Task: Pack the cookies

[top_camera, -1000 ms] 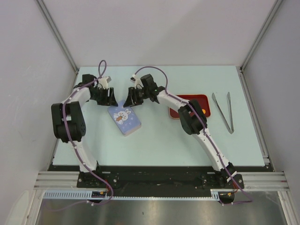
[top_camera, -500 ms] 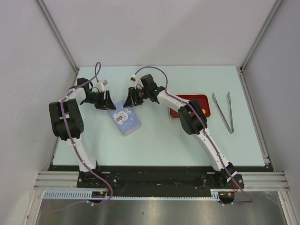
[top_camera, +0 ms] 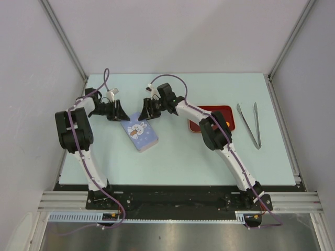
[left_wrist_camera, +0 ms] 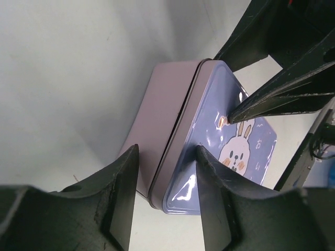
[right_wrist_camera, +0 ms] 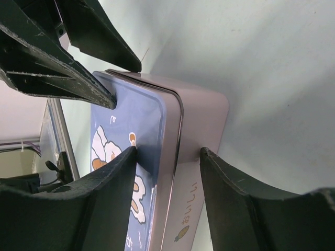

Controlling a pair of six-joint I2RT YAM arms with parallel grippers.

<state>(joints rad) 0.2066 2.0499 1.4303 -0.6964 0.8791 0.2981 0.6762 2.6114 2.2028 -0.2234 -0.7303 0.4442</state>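
Note:
A lavender tin with a blue rabbit lid (top_camera: 139, 132) lies closed on the table. My left gripper (top_camera: 121, 111) is open at its far left corner; in the left wrist view (left_wrist_camera: 165, 196) one finger is over the lid (left_wrist_camera: 220, 130) and the other beside the wall. My right gripper (top_camera: 145, 110) is open at the far right corner, and in the right wrist view (right_wrist_camera: 167, 178) it straddles the lid's edge (right_wrist_camera: 137, 130) in the same way. The two grippers' tips nearly meet over the lid. No cookies show clearly; the red tray (top_camera: 224, 109) is mostly hidden by my right arm.
Metal tongs (top_camera: 249, 124) lie on the table to the right of the red tray. Grey walls with metal rails enclose the table on the left, back and right.
My left wrist has turned, but its gripper has barely moved at the tin's far left corner. My right gripper has barely moved. The tin stays put.

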